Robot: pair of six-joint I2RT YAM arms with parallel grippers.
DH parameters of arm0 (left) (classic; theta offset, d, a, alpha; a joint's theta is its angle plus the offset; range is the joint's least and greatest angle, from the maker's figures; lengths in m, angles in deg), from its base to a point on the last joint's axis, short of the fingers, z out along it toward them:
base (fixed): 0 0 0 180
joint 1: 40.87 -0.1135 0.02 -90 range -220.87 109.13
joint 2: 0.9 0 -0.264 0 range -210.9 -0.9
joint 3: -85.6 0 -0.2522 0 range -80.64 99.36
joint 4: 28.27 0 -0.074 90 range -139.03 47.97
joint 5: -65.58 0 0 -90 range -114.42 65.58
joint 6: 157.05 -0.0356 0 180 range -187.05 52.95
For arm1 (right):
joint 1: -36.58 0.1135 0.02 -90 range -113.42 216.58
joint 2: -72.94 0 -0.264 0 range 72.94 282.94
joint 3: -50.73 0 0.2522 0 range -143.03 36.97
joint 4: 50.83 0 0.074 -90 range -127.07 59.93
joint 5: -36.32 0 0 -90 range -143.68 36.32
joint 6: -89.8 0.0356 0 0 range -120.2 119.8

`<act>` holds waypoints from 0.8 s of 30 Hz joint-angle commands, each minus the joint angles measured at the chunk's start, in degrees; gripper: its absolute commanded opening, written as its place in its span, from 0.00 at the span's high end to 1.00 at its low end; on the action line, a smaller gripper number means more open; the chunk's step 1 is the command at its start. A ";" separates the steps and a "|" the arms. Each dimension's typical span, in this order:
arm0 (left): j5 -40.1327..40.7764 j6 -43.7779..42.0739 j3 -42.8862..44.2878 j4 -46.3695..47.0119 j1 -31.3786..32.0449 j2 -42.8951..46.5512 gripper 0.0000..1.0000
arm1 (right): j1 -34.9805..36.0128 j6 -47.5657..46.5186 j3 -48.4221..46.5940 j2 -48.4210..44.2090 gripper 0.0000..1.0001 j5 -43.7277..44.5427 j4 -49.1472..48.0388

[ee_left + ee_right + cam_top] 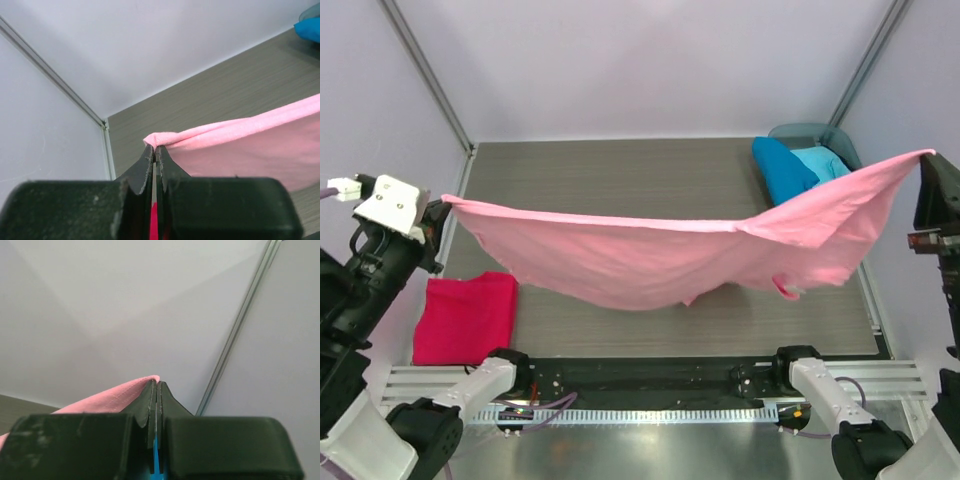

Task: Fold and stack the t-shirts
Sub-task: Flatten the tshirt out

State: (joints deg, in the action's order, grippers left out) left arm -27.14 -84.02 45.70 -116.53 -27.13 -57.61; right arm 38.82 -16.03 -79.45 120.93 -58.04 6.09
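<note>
Above the worktop (620, 165), in mid-air: pink shirt (660, 255), one, stretched wide between both arms, its middle sagging toward the surface.

- Left pincer (155, 148): closed tight on the shirt's left corner.
- Right pincer (157, 385): closed tight on the right corner.
- Near left: crimson shirt (465, 318), lying flat, roughly square.
- Far right: blue shirt (783, 168) and turquoise shirt (823, 160), at a round tub (810, 132).

Step, as judged: spreading out before the fold. The next move calls for lowering the cloth flat onto bare worktop, both corners level and the slack smoothed out.
</note>
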 commanded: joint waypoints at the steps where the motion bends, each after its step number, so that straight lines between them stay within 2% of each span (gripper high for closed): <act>1: -0.62 -1.13 0.48 1.54 -0.73 -0.33 1.00 | -0.13 -2.44 -3.72 1.67 0.99 1.89 0.00; 4: 1.92 -2.18 -1.18 3.73 -0.73 -1.56 1.00 | -0.13 -2.97 -3.64 4.47 0.99 1.99 -2.71; 10: 7.55 -5.52 -11.11 11.38 -0.73 -6.39 1.00 | -0.13 -4.29 8.30 8.78 0.99 1.99 -15.17; 19: 10.10 -9.66 -24.46 25.17 -0.82 -21.23 1.00 | 0.04 -4.12 16.84 27.67 0.99 -0.64 -26.89; 24: 8.26 -10.36 -31.94 32.55 -1.78 -30.73 1.00 | 2.24 -5.78 22.28 38.22 0.99 -0.48 -30.40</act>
State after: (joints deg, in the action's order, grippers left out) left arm -18.88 -92.81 15.36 -92.66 -27.94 -86.44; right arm 39.63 -20.10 -58.51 158.37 -58.15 -17.65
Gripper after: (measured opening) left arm 0.006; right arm 0.026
